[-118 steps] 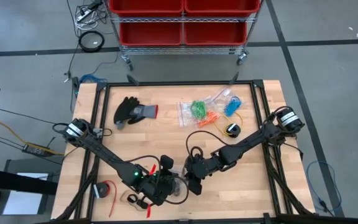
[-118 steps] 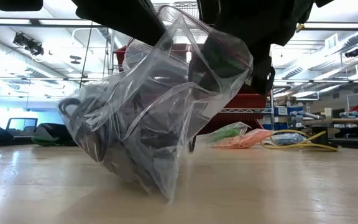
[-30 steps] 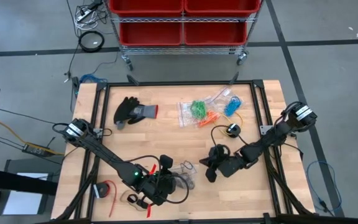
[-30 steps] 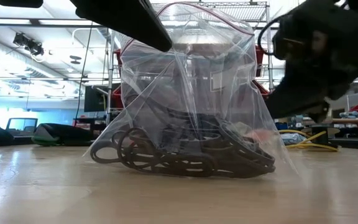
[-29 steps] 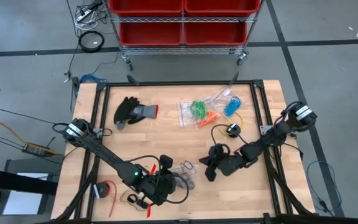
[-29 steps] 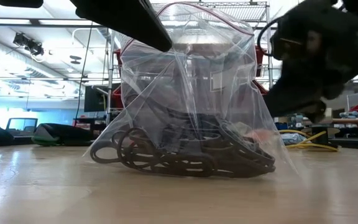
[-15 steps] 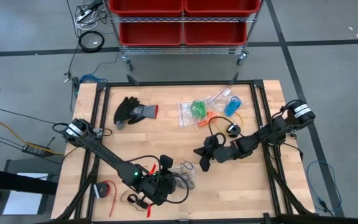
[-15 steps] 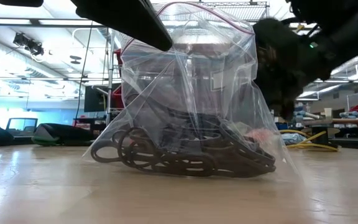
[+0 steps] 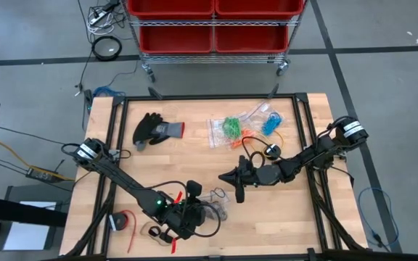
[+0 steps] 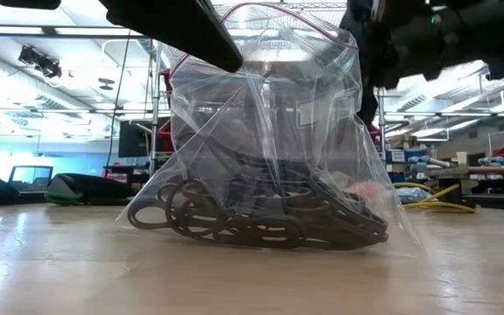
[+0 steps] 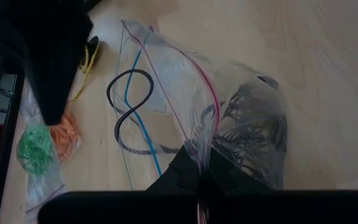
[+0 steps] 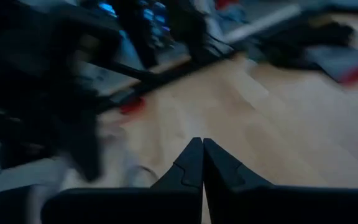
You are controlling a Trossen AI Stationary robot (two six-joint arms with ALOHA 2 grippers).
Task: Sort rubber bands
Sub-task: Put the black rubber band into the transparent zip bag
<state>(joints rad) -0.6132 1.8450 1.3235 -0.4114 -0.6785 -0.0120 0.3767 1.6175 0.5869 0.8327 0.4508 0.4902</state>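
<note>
The wooden table (image 9: 194,156) carries both dark arms, the left one reaching along its near left part and the right one stretched in from the right edge toward the middle. A black glove (image 9: 154,129) lies on the far left part of the table. The left gripper (image 11: 199,167) is clamped on the top edge of a clear zip bag (image 10: 265,140), which stands on the near part of the table. Black rubber bands (image 10: 261,214) lie heaped in the bottom of that bag. The right gripper (image 12: 202,151) hangs above the table's middle, fingers pressed together and holding nothing. Small bags of green bands (image 9: 231,127), orange bands (image 9: 245,137) and blue bands (image 9: 271,123) lie together on the far middle of the table.
</note>
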